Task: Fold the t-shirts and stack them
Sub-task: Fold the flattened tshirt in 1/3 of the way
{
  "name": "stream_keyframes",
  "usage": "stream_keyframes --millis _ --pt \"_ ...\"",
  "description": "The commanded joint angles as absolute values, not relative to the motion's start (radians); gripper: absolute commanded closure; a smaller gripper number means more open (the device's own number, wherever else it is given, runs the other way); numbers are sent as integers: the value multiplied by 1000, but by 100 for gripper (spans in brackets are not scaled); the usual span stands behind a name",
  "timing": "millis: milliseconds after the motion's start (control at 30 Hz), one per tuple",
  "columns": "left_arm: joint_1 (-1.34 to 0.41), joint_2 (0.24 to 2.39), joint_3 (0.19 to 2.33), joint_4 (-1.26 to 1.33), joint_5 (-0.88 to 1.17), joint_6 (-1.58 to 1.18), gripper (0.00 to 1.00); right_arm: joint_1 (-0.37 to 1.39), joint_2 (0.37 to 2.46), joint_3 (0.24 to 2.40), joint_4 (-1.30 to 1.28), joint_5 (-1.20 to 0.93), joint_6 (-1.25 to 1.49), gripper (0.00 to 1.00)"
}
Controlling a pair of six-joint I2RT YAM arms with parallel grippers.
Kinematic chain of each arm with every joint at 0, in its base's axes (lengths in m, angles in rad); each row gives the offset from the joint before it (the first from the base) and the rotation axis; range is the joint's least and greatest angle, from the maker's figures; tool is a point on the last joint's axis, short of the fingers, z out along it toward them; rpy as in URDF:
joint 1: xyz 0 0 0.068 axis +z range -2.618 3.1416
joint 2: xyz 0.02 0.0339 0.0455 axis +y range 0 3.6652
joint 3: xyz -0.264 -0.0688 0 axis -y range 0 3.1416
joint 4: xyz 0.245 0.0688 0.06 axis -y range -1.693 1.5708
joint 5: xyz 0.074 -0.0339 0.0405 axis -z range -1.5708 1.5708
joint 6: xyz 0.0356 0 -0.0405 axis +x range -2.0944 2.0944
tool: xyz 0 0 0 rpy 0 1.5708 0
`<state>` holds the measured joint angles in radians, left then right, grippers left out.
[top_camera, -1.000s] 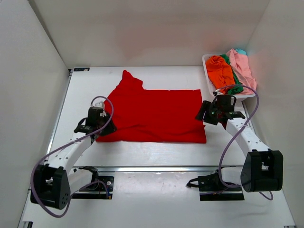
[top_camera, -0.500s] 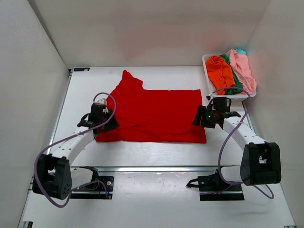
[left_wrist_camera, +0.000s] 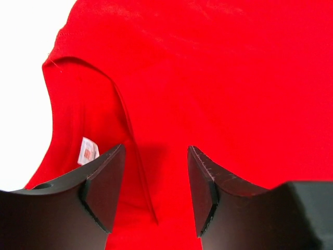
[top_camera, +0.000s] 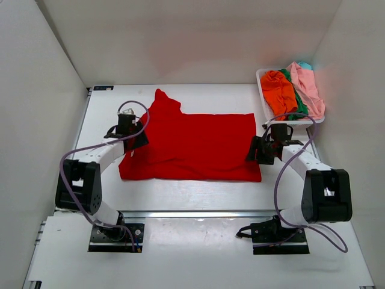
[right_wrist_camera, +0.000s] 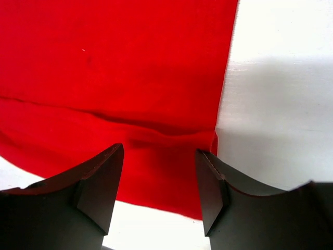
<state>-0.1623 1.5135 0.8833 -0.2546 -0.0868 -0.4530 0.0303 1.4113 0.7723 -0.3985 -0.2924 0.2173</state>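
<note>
Red cloth: one t-shirt [top_camera: 192, 147] lies spread flat on the white table [top_camera: 180, 195], its collar end to the left. The left gripper [left_wrist_camera: 156, 192] sits over the shirt's left edge with its jaws parted and nothing pinched. A seam runs through the gap, and a white label [left_wrist_camera: 88, 151] shows just beside one finger. The right gripper [right_wrist_camera: 158, 187] sits over the shirt's right edge, near its front corner. Its jaws are likewise apart, and a creased fold and the cloth's edge lie under the gap. At the far right, a white basket [top_camera: 263, 96] holds the crumpled orange shirt [top_camera: 280, 90], green shirt [top_camera: 296, 108], pale pink shirt [top_camera: 308, 84] and teal shirt [top_camera: 305, 64].
</note>
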Motion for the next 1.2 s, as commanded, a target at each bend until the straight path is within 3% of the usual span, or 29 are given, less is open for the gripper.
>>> stream_keyframes --millis 0,200,300,367,433,500,567,767,833,900,1167 --pt "-158 1555 942 -258 -133 -442 38 25 1434 805 -354 -302 204 45" --pt "-160 1626 954 -258 -155 -451 39 25 1456 808 -350 -321 206 46" --pt "-153 1644 965 -248 -173 -457 48 26 1457 810 -356 -321 209 47" --pt "-152 1658 982 -244 -183 -448 61 26 1451 810 -348 -324 209 47" --pt "-155 1643 985 -247 -201 -442 88 18 1447 805 -356 -318 206 47" --pt "-150 1625 979 -245 -219 -454 99 21 1440 801 -348 -324 207 47" --pt "-153 1597 971 -253 -239 -454 100 15 1436 786 -344 -322 210 49" --pt "-129 1496 930 -268 -252 -459 100 11 1439 775 -327 -331 229 66" --pt "-114 1467 913 -268 -261 -469 100 6 1437 776 -319 -336 222 79" --pt "-107 1442 891 -275 -256 -469 100 5 1443 778 -311 -336 229 84" --pt "-97 1396 827 -261 -253 -480 100 3 1462 799 -314 -345 226 84"
